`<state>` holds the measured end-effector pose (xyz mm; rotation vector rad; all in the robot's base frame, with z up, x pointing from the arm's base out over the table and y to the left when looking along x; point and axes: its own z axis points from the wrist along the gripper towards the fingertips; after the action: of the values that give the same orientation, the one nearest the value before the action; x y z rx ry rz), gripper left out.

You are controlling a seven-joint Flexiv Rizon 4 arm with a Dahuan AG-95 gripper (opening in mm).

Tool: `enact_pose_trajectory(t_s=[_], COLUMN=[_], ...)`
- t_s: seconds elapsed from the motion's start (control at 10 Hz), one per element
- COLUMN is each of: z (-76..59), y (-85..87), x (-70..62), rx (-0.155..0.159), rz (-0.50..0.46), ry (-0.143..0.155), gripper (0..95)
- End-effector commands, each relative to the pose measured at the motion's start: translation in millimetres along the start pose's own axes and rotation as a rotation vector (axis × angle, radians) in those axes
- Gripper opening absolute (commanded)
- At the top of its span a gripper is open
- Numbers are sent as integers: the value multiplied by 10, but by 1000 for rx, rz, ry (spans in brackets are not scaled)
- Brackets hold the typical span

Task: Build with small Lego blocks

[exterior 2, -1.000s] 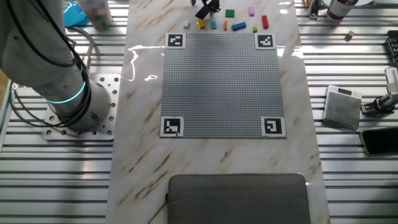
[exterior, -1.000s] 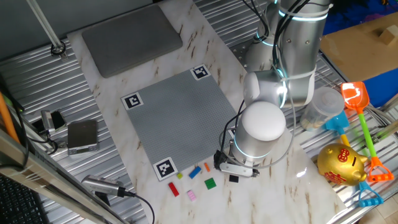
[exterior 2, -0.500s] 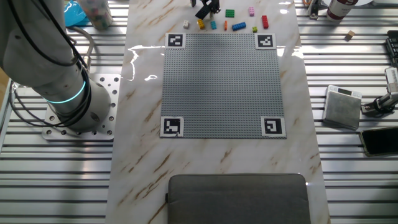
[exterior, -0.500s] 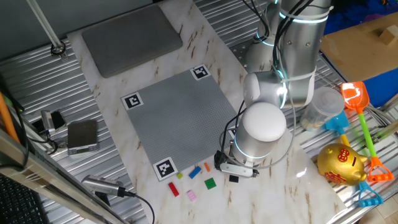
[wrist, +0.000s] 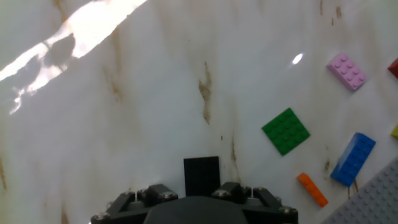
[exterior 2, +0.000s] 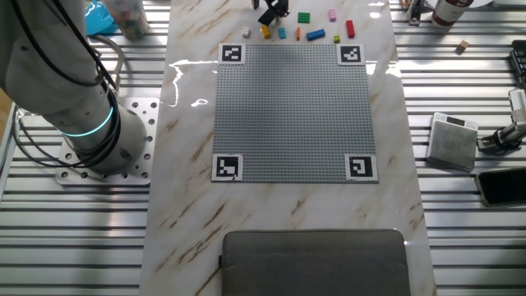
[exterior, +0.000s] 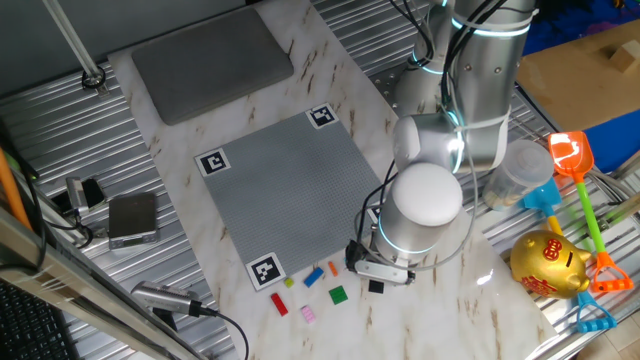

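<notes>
Lego blocks point(wrist: 285, 130) beside grey baseplate point(exterior 2: 293, 111)

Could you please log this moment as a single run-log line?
phase: pick approach | gripper low over black block | fingers: state unclear | green block, pink block, blue block loose on table | baseplate bare

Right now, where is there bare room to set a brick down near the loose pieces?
Free: the grey baseplate, bare of bricks, and the marble beyond the black brick. Crowded: the strip along the baseplate's edge, with the green, pink, blue and orange bricks.
</notes>
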<state>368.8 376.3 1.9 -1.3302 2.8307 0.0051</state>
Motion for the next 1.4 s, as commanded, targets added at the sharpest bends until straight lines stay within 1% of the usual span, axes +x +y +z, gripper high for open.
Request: enact_pose_trajectory(t_s=[0.1, 0.2, 0.4, 0.5, 0.8, 0.9, 1.1, 1.2, 1.3, 1.4], z=[29, 29, 29, 27, 26, 26, 15, -10, -66, -118], y=[-16, -16, -17, -17, -19, -19, -18, -14, -6, 2], x=[-7, -7, -7, -6, -9, -9, -8, -9, -11, -15], rx=[1, 6, 6, 0, 8, 8, 5, 1, -4, 0], rz=[2, 3, 10, 14, 24, 29, 38, 41, 46, 49], ry=[-2, 0, 0, 0, -5, -5, -8, -7, -2, 2], gripper=[570, 570, 190, 190, 190, 0, 0, 0, 0, 0])
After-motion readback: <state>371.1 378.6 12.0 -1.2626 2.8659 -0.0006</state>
